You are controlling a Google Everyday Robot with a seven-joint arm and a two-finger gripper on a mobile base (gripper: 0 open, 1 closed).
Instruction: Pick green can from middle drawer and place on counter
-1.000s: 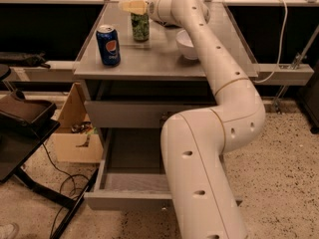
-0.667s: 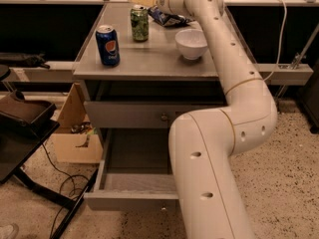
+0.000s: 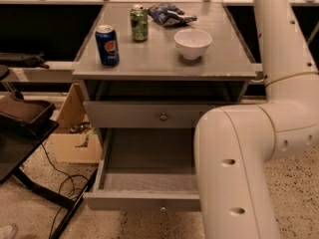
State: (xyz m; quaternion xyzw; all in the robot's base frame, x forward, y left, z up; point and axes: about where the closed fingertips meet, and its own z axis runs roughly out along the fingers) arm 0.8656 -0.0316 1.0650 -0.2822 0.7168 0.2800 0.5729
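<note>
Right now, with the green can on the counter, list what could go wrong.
The middle drawer stands open beside the arm's big link; the arm or base could knock it.
The green can stands close to the chip bag, the blue can nearby on the counter; a low sweep might topple them.
The jaws are out of view past the top edge; clearance cannot be checked.
</note>
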